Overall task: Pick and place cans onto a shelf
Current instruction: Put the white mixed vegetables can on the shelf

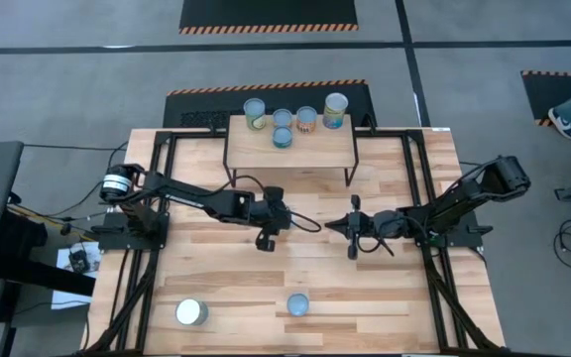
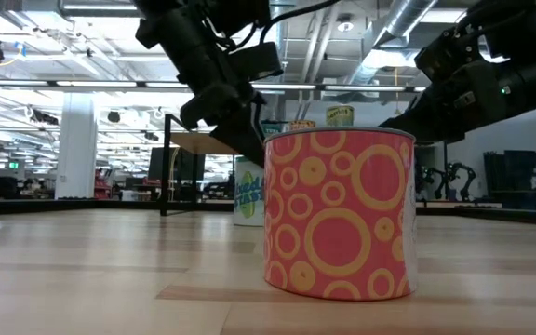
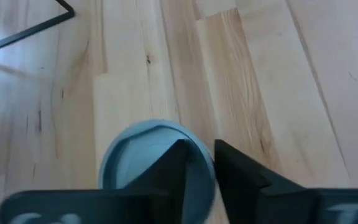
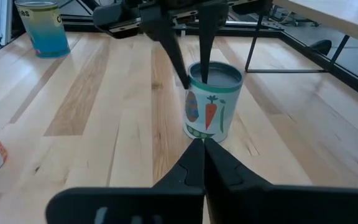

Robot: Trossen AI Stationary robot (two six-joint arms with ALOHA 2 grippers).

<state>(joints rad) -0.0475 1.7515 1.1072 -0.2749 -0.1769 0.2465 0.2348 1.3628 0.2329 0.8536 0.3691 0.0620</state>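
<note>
A can with a carrot label [image 4: 209, 106] stands on the tabletop in the middle, below my left gripper [image 4: 194, 81]. From above, my left gripper [image 1: 265, 238] hides that can. It is closing on the can's rim. My right gripper [image 1: 337, 226] hovers just to the can's right. It is shut and empty, and it points at the can [image 4: 202, 146]. The light-wood shelf [image 1: 290, 157] stands on black legs at the far middle and carries several cans [image 1: 306, 119]. Two more cans stand near the front edge, one white-topped [image 1: 191, 312] and one pink with orange rings [image 2: 338, 214]. My left gripper has its fingers astride the carrot can's top rim [image 3: 209, 177]. One finger [image 3: 176, 163] is over the sunken lid and the other [image 3: 238, 165] is outside the wall. The fingers come from above, pointing down. The can stands upright with its base on the table.
The shelf's black legs [image 4: 253, 43] stand just beyond the carrot can on the far side. A black frame runs along the table's left and right sides [image 1: 152, 198]. The pink can is also seen from above [image 1: 297, 304]. There is bare wood between the grippers and the front cans.
</note>
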